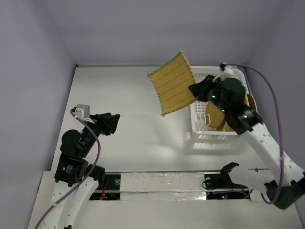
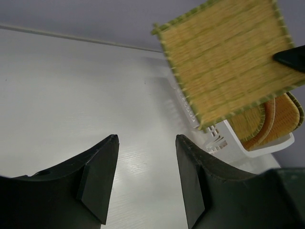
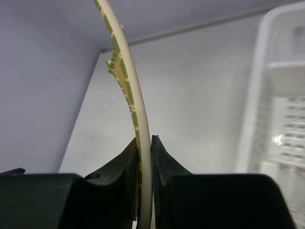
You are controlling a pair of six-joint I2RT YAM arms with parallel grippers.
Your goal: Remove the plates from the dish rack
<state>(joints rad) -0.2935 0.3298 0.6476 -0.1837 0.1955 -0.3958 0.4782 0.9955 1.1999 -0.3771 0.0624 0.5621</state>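
Observation:
My right gripper [image 1: 194, 90] is shut on the right edge of a square yellow woven plate [image 1: 172, 83] with greenish trim and holds it in the air, left of the white dish rack [image 1: 200, 125]. The right wrist view shows the plate edge-on [image 3: 131, 90], pinched between my fingers [image 3: 129, 157]. The plate also shows in the left wrist view [image 2: 228, 55]. Orange rounded plates [image 1: 217, 114] stand upright in the rack and also show in the left wrist view [image 2: 271, 119]. My left gripper [image 1: 114, 121] is open and empty over the table at the left, well apart from the rack.
The white table [image 1: 128, 109] runs to a back wall and side walls. The rack stands at the right side, its near wall [image 2: 252, 148] in the left wrist view. A taped strip [image 1: 157, 183] lies along the near edge between the arm bases.

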